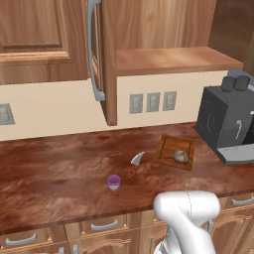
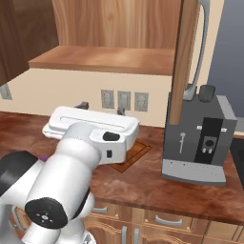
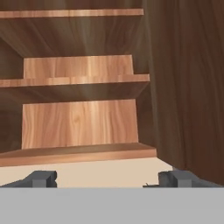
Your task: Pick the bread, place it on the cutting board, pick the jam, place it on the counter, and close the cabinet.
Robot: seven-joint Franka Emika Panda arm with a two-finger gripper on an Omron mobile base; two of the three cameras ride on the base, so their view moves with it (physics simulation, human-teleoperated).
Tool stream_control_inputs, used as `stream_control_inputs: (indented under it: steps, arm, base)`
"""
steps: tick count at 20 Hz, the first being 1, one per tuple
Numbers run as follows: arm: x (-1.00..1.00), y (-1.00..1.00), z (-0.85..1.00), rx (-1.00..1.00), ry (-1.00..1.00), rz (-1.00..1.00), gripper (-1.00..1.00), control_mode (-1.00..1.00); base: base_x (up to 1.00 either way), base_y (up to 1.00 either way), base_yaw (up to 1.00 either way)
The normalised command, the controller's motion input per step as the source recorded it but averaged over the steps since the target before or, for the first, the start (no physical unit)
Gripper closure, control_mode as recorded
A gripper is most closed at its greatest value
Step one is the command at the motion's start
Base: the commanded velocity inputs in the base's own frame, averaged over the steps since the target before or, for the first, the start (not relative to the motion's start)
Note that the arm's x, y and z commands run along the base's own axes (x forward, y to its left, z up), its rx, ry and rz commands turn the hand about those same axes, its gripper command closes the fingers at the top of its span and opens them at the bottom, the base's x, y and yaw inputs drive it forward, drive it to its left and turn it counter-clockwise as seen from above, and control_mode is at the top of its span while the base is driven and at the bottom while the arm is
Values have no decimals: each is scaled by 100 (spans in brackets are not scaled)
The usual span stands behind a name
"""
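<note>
The white arm rises from the base with its thick upper link leaning forward and its dark joint caps showing at the shoulder and elbow. At the top the wrist bends level, so the flat white hand lies broadside — long and low, with a dark button on its near face. The pincer (image 2: 101, 107) points away toward the back wall, raised above the surface, and its 2 dark fingers (image 2: 83, 104) stick out from the far edge of the hand. They stand wide apart — in the hand view 1 tip sits low at each side, with nothing between them.
</note>
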Motion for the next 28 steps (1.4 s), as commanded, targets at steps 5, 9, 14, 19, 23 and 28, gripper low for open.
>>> stream_control_inputs:
  steps: [5,9,14,19,23,28]
  arm:
    - [-4,-22,0,0,0,0,-100,-100]
    - [-13,-26,0,0,0,0,-100,-100]
    - [-12,-22,0,0,0,0,-100,-100]
    - [-4,-28,0,0,0,1,-100,-100]
    - [0,-32,0,0,0,3,-100,-100]
    - [-1,-28,0,0,0,2,-100,-100]
  base:
    - [0,0,0]
    - [0,0,0]
    - [0,0,0]
    - [0,0,0]
    - [0,0,0]
    - [0,0,0]
